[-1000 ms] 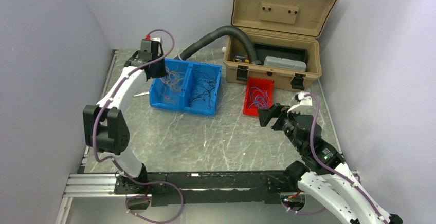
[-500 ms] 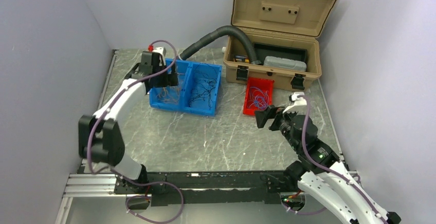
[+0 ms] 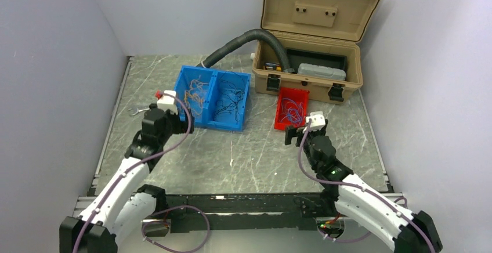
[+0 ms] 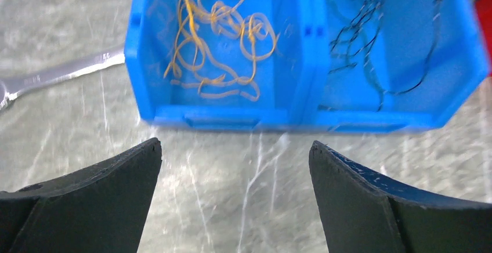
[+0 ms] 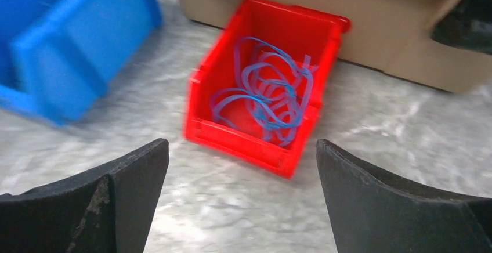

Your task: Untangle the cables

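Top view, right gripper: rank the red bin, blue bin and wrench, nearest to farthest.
1. red bin: directly ahead of the right gripper, just past its open fingers.
2. blue bin: farther off to the left, toward the middle.
3. wrench: farthest, at the far left, beyond the blue bin.

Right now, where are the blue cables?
Top view, right side: blue cables lie inside the red bin, beside the tan toolbox, right of the blue bin.
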Available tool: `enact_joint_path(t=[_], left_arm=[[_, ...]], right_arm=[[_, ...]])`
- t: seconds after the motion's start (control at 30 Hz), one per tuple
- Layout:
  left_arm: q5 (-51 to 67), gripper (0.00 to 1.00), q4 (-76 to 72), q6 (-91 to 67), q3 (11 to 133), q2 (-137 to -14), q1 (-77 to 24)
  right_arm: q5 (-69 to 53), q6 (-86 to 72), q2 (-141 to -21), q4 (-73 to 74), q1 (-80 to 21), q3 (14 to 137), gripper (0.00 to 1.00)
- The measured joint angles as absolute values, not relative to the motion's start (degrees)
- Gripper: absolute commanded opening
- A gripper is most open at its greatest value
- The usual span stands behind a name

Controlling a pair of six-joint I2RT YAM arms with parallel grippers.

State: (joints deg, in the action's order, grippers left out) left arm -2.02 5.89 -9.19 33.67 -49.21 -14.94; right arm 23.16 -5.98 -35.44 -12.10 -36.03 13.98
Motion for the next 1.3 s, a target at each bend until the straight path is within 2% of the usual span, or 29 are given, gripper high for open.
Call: enact_joint_path(t=[0.1, 0.27, 0.4, 0.47, 0.63, 0.73, 0.87, 0.93, 1.1, 1.3], left_arm=[[-4.51, 0.99, 2.59, -7.77, 25.32, -44.93, -14.94], [-10.28, 1.00, -5.72, -5.34, 16.49, -41.19, -14.96], [-14.15, 0.99, -16.14, -1.93, 10.52, -40.71, -14.94], [-15.84, 0.99, -23.64, 0.45, 7.68, -42.41, -14.85], [-17.93, 0.99, -44.29, 5.48, 1.69, -55.70, -11.66], [-16.27, 0.99, -49.41, 6.33, 1.32, -59.40, -9.61], [-14.50, 0.97, -50.63, 6.39, 6.72, -63.99, -7.01], [-13.82, 0.99, -50.81, 6.63, 10.17, -66.39, -6.20], [-9.93, 0.99, -63.09, 6.39, 8.49, -74.54, -2.09], [-8.03, 0.99, -59.22, 5.82, 10.20, -77.17, -0.34]], right_arm=[[26.20, -1.56, -39.33, -21.06, -32.77, 8.58, 0.97], [25.23, -1.30, -44.97, -31.00, -18.46, 6.68, 0.98], [25.30, -2.02, -55.88, -43.92, -14.28, 6.48, 1.00], [25.98, -2.55, -63.81, -50.61, -13.02, 6.09, 1.00], [24.99, -4.16, -71.61, -48.53, -9.52, 9.85, 1.00], [23.33, -3.95, -73.34, -49.25, -7.75, 13.10, 0.99], [20.86, -1.93, -78.70, -60.66, -5.87, 11.07, 0.98], [20.60, -0.78, -83.35, -64.79, -5.63, 9.96, 0.98], [18.39, 0.05, -85.47, -64.45, -4.80, 10.24, 1.00], [17.65, 0.25, -85.45, -65.28, -4.40, 10.66, 1.00]])
